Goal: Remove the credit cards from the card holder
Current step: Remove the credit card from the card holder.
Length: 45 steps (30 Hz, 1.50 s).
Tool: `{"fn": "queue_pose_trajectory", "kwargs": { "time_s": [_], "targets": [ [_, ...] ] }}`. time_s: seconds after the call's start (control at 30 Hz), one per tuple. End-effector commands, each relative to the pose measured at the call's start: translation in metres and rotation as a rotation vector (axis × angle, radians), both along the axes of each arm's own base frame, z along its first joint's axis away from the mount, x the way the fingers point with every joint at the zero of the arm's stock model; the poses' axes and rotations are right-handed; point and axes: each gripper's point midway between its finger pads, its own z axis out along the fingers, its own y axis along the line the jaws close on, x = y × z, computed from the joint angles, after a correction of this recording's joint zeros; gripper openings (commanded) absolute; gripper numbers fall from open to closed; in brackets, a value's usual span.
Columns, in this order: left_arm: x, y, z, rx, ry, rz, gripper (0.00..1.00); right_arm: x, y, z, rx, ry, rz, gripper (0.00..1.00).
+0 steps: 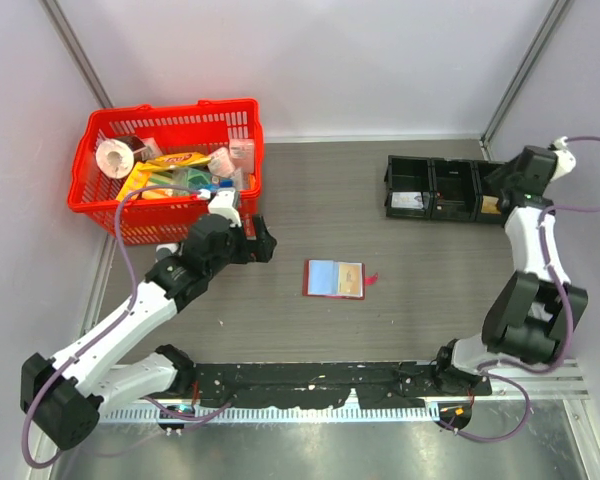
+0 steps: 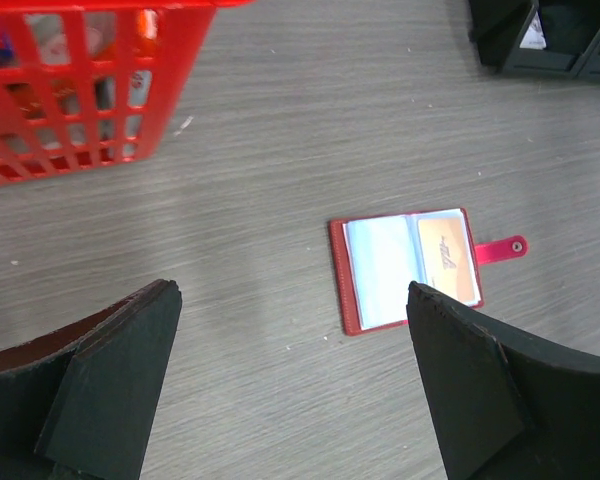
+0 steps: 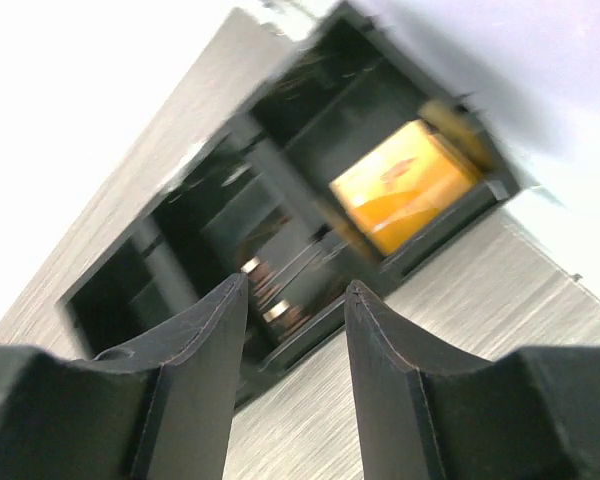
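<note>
**Red wallet lies open mid-table, both grippers empty**

At ten o'clock on the grey wood-grain table [image 1: 310, 215] stands a red plastic lattice basket [image 1: 100, 200] heaped with packets and rolls. Just at its four o'clock corner hangs the left gripper [image 1: 269, 243], its black fingers [image 2: 120, 380] spread wide with nothing between them, aimed toward three o'clock.

From the left wrist view, the small red folding card holder [image 2: 341, 280] lies ahead of that gripper, well apart from it. It is spread flat near the middle of the table [image 1: 308, 279], its little red snap tab [image 2: 502, 248] pointing to three o'clock. Its nine o'clock pocket shows pale blue; its three o'clock pocket holds a tan card [image 2: 447, 260].

At two o'clock sits a black plastic tray of three compartments [image 1: 450, 165]. A whitish card [image 1: 408, 200] lies in the nine o'clock compartment. The right gripper [image 1: 502, 187] hovers over the three o'clock end. Its wrist view is blurred, yet the fingers [image 3: 195, 340] stand partly apart, holding nothing, with an orange-yellow card [image 3: 405, 185] lying in the end compartment beyond them.
</note>
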Motion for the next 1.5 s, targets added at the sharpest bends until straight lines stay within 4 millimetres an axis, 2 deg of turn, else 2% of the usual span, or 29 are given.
{"fn": "queue_pose_trajectory", "kwargs": {
  "time_s": [0.0, 0.03, 0.07, 0.1, 0.13, 0.17, 0.2, 0.23, 0.27, 0.3, 0.33, 0.4, 0.53, 0.67, 0.8, 0.97, 1.2, 1.47],
  "targets": [
    [0.006, -0.029, 0.01, -0.095, 0.044, -0.055, 1.0, -0.013, 0.084, 0.017, -0.053, 0.008, 0.203, 0.49],
    [0.007, -0.034, 0.006, -0.098, 0.068, -0.063, 1.0, -0.02, 0.114, 0.017, -0.053, 0.013, 0.277, 0.49],
    [0.008, -0.039, 0.002, -0.103, 0.097, -0.071, 1.0, -0.025, 0.126, 0.022, -0.064, 0.003, 0.306, 0.49],
    [0.008, -0.043, -0.003, -0.106, 0.124, -0.077, 1.0, -0.031, 0.154, 0.01, -0.057, 0.034, 0.376, 0.49],
    [0.009, -0.048, -0.008, -0.111, 0.156, -0.084, 1.0, -0.037, 0.168, 0.013, -0.056, 0.024, 0.421, 0.49],
    [0.011, -0.052, -0.015, -0.109, 0.187, -0.08, 0.99, -0.045, 0.196, 0.001, -0.049, 0.057, 0.498, 0.49],
    [0.007, -0.061, -0.02, -0.124, 0.227, -0.112, 0.99, -0.052, 0.209, 0.0, -0.04, 0.058, 0.533, 0.49],
    [0.008, -0.066, -0.025, -0.129, 0.258, -0.122, 0.98, -0.061, 0.229, -0.009, -0.029, 0.082, 0.592, 0.49],
    [0.008, -0.071, -0.03, -0.134, 0.285, -0.127, 0.97, -0.069, 0.243, -0.011, -0.01, 0.082, 0.636, 0.49],
    [0.008, -0.077, -0.037, -0.137, 0.317, -0.137, 0.96, -0.081, 0.26, -0.023, 0.001, 0.111, 0.686, 0.49],
    [0.007, -0.084, -0.041, -0.138, 0.339, -0.151, 0.94, -0.087, 0.269, -0.021, 0.019, 0.1, 0.701, 0.49],
    [0.007, -0.096, -0.053, -0.126, 0.388, -0.165, 0.93, -0.11, 0.3, -0.039, 0.067, 0.12, 0.789, 0.49],
    [0.004, -0.118, -0.073, -0.091, 0.452, -0.203, 0.91, -0.131, 0.338, -0.058, 0.127, 0.126, 0.889, 0.49],
    [0.002, -0.136, -0.093, -0.056, 0.5, -0.23, 0.84, -0.139, 0.354, -0.084, 0.144, 0.184, 0.92, 0.49],
    [0.001, -0.145, -0.11, -0.003, 0.533, -0.249, 0.72, -0.142, 0.368, -0.104, 0.16, 0.22, 0.938, 0.49],
    [-0.003, -0.152, -0.128, 0.045, 0.56, -0.274, 0.58, -0.141, 0.368, -0.132, 0.17, 0.295, 0.906, 0.49],
    [-0.009, -0.15, -0.152, 0.132, 0.595, -0.295, 0.54, -0.146, 0.368, -0.156, 0.183, 0.371, 0.891, 0.47],
    [-0.016, -0.138, -0.179, 0.222, 0.655, -0.279, 0.51, -0.15, 0.366, -0.169, 0.183, 0.419, 0.883, 0.46]
  ]
}}
